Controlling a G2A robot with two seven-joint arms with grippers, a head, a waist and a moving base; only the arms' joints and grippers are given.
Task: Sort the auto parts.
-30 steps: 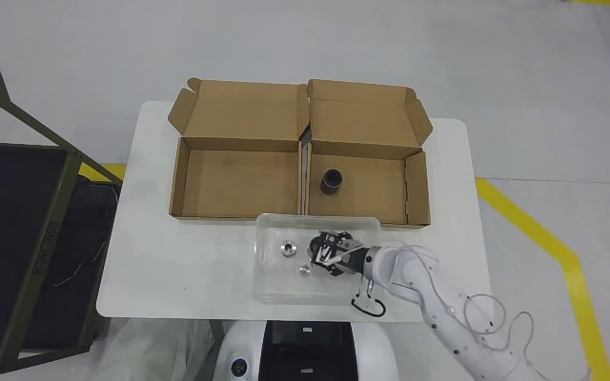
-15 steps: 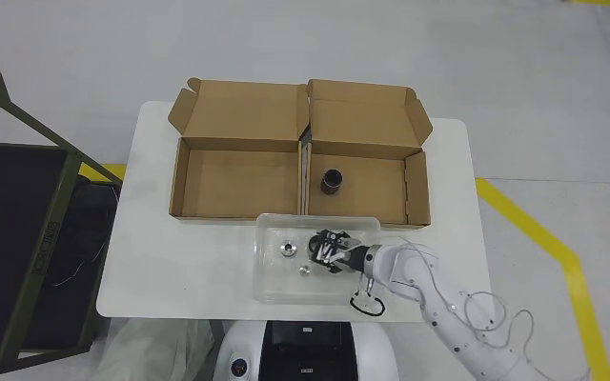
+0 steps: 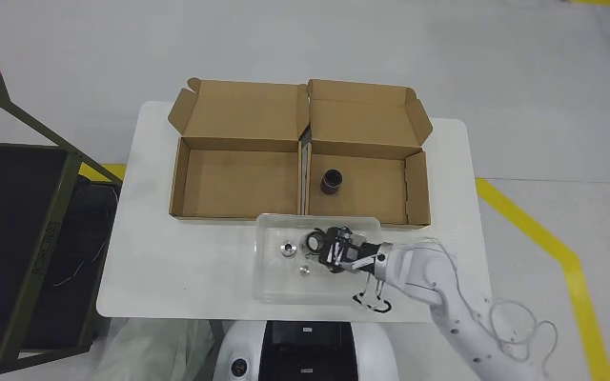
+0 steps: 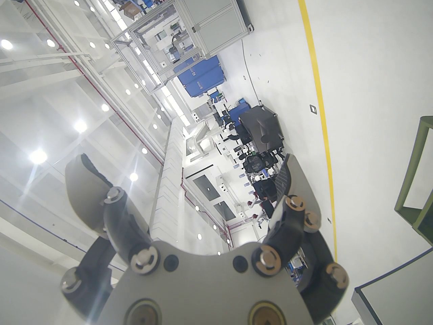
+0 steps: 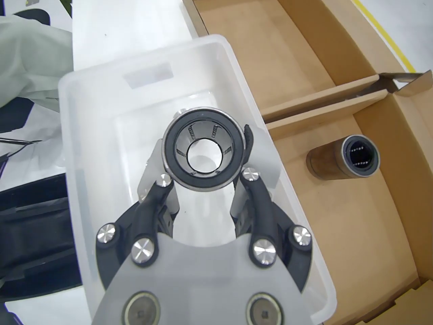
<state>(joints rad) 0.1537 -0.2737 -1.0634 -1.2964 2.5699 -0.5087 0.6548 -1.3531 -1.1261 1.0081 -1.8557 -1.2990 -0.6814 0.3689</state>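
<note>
My right gripper (image 5: 202, 157) is shut on a black-rimmed metal linear bearing (image 5: 204, 121), held over the clear plastic bin (image 5: 101, 79). In the top view this gripper (image 3: 329, 251) sits over the bin's (image 3: 272, 286) right half, with the held bearing (image 3: 314, 245) at its tip. A silver flanged part (image 3: 285, 250) and a small metal piece (image 3: 304, 270) lie in the bin's left half. A second bearing (image 3: 331, 180) lies in the right cardboard box (image 3: 416, 190), also seen from the wrist (image 5: 343, 162). My left gripper (image 4: 184, 174) points about level into the room, open and holding nothing.
The left cardboard box (image 3: 238, 181) stands beside the right one, both with lids folded back at the table's far side. A dark cart (image 3: 38, 248) stands left of the white table (image 3: 152, 248). A light cloth (image 5: 30, 55) lies near the bin's front.
The right gripper has shifted slightly to the right over the bin with the bearing in it. The small parts in the bin have stayed put.
</note>
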